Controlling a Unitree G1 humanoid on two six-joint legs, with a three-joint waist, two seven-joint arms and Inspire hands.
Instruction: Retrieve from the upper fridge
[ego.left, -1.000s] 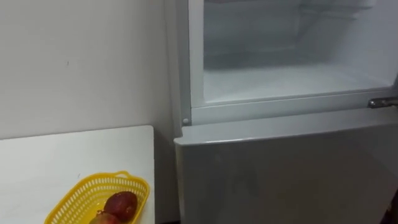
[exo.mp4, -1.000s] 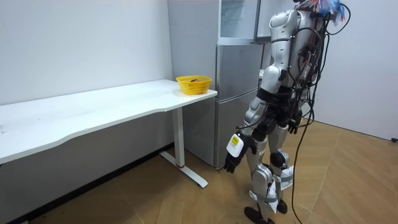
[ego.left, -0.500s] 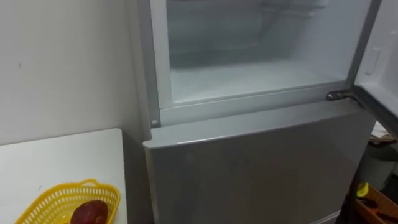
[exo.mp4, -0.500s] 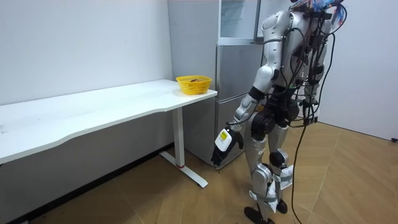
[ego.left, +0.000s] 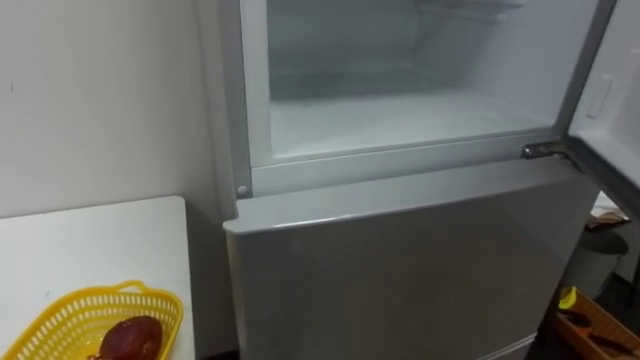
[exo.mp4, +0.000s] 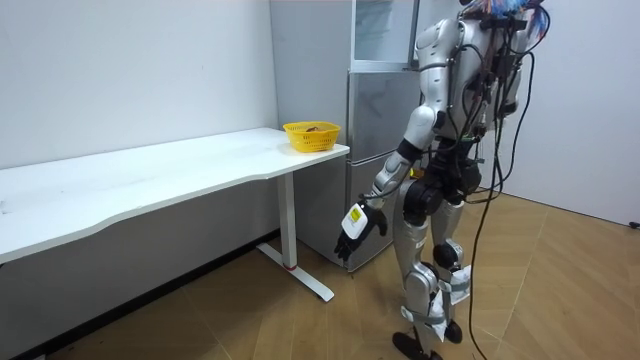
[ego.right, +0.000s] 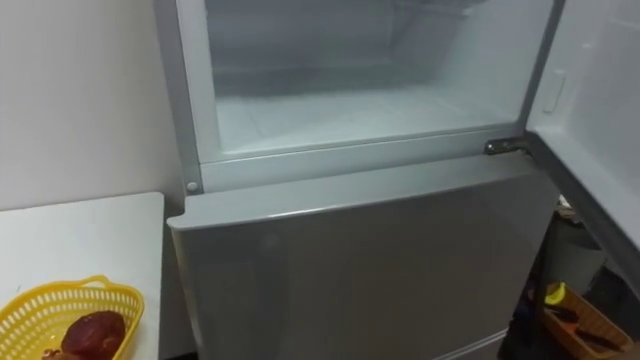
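Fridge top compartment stands open at 12 o'clock, shelf seemingly bare; a fruit lies in the basket at 7. Left hand hangs low, fingers loose. Swinging it up could clip the lower door.

The lower fridge door looks smooth grey metal, the upper compartment glossy white plastic, the basket yellow plastic mesh.
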